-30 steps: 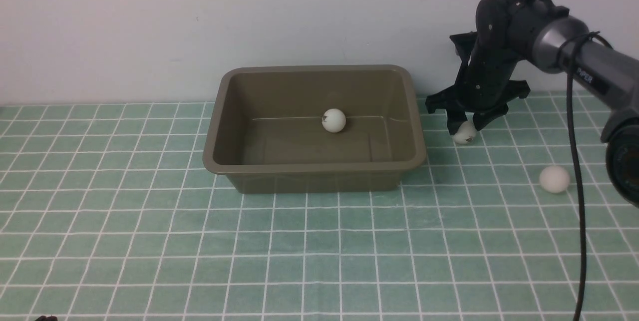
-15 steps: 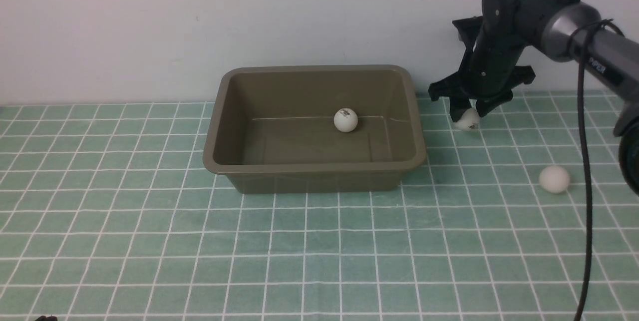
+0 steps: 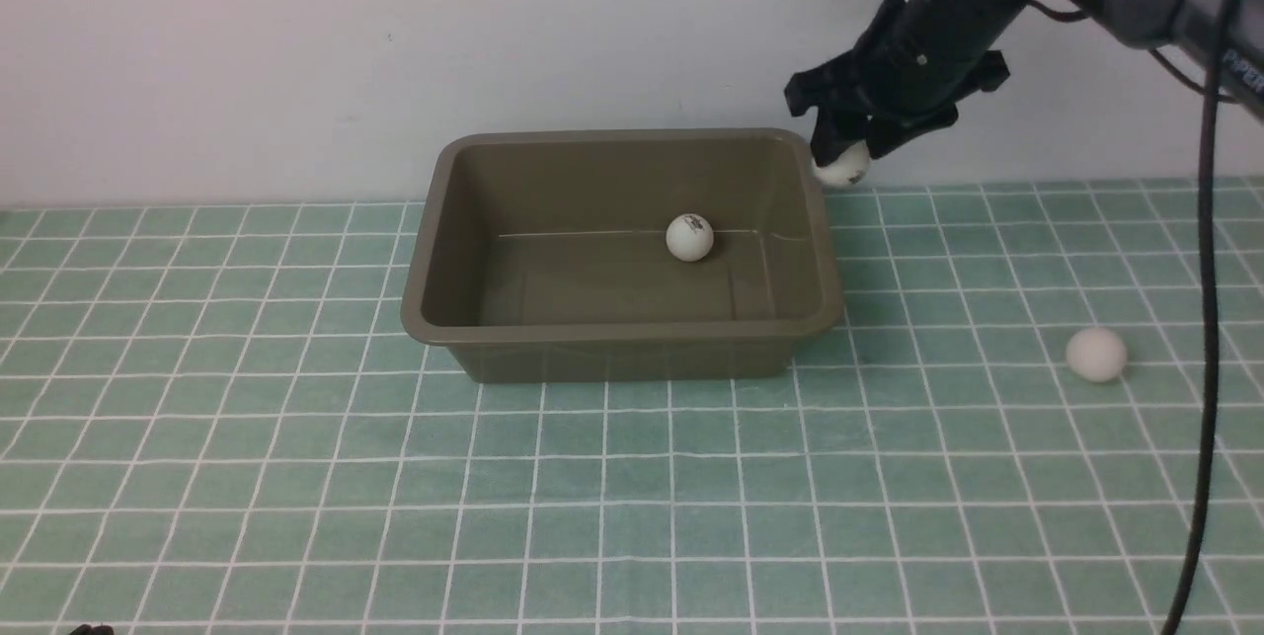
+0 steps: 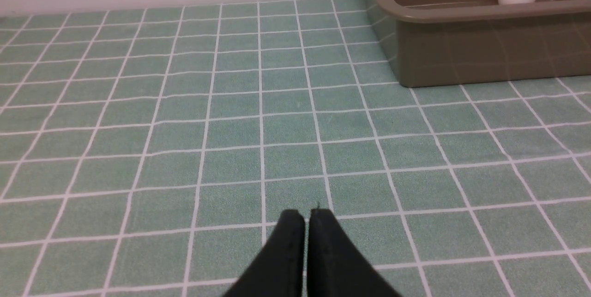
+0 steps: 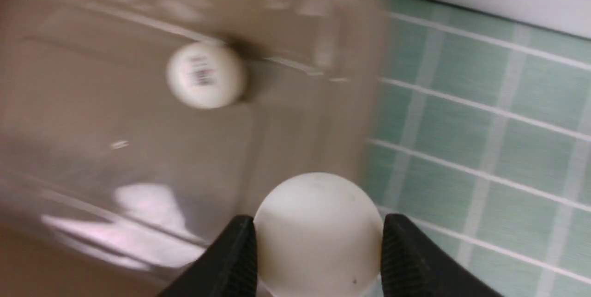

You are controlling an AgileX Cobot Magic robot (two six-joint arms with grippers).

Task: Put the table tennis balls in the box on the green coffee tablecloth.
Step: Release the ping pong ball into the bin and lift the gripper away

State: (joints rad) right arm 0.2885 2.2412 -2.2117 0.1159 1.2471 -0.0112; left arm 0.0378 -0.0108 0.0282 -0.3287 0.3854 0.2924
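Up by the far right corner of the olive-brown rectangular plastic box [image 3: 612, 331], the right end effector [image 3: 842, 156] hangs in the air, its two black fingers [image 5: 406, 260] clamped on either side of a small white matte table tennis ball [image 3: 844, 166]. From where I stand the held ball sits about over the flared rim, well clear of the worktop; I cannot tell whether it is just inside or just outside the wall. Below this end effector and toward the robot's left, a second white ball [image 3: 689, 237] with a small dark printed logo rests on the floor of the box, close to the back wall. Off to the end effector's right and nearer the robot, well apart from the box, a third plain white ball [image 3: 1096, 355] lies alone on the teal-green cloth [image 3: 296, 477] with thin white grid lines that covers the worktop. The left end effector [image 4: 305, 225] sits low over that cloth, its dark fingers pressed together with nothing between them, and the box stands well ahead of it.
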